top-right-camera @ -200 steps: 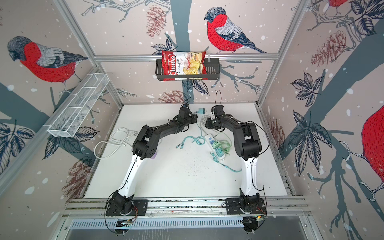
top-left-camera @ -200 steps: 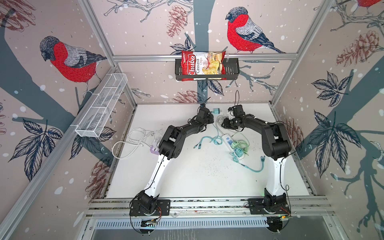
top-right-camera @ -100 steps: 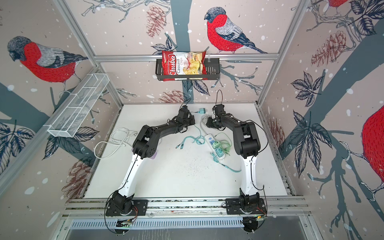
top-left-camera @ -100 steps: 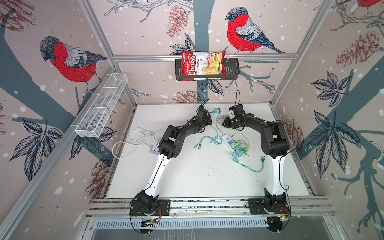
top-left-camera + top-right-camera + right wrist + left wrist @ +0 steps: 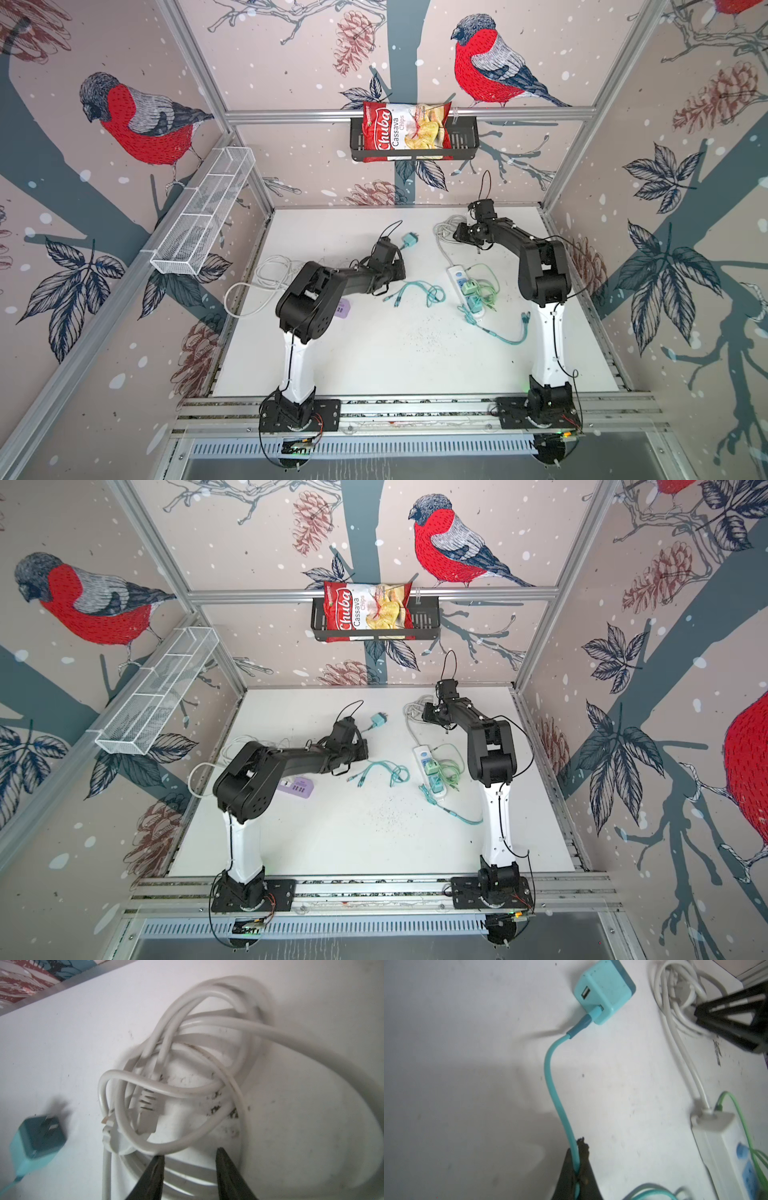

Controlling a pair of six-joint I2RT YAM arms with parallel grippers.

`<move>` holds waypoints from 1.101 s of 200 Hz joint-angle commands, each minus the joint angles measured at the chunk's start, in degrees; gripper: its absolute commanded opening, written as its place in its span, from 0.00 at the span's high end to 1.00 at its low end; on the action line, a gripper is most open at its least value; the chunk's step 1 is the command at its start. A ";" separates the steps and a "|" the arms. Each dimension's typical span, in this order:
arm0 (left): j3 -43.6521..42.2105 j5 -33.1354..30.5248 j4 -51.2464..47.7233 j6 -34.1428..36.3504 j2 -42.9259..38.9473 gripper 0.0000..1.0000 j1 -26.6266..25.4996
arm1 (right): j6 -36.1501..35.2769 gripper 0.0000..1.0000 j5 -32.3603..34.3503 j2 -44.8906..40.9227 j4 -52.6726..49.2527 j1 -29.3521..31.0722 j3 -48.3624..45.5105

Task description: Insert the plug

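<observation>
Since a second ago the left gripper (image 5: pixel 578 1147) has been drawn back from the far edge of the bench (image 5: pixel 374 365) toward its middle and brought shut, and the teal plug (image 5: pixel 410 240) has been dragged a little way after it; the right arm (image 5: pixel 540 266) has scarcely been shifted. One white bench is seen, with two arms mounted at its near edge, the left arm (image 5: pixel 316 291) being folded toward the left edge. Two baskets are hung above: one white wire basket (image 5: pixel 203 216) over the left edge and one black basket (image 5: pixel 461 141) over the far edge, in which one chip bag (image 5: pixel 405 131) is held. One power strip (image 5: pixel 461 282) is laid toward the right edge, with two adapters plugged into it and one green cable (image 5: pixel 486 282) tangled beside it. One white coil (image 5: pixel 187 1059) is heaped near the far edge, and the right gripper (image 5: pixel 189 1153) is held over it with its jaws apart and nothing clamped. One white cable (image 5: pixel 257 282) is looped at the left edge, and one purple charger (image 5: pixel 343 309) is set just beside the left arm. Two teal cables are counted: one teal cable (image 5: pixel 552 1076) is pinched in the closed left jaws and is run into one of the plug's two USB ports, and a second teal cable (image 5: pixel 507 332) is trailed from the strip's near end. The single plug is left on the bench toward the far edge, between the two grippers and well apart from the strip, its two flat prongs bare.
</observation>
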 commanded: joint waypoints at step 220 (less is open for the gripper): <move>-10.72 -14.14 -24.29 4.03 -31.80 0.47 -12.16 | 14.51 0.40 -0.95 -26.10 9.03 17.08 -27.86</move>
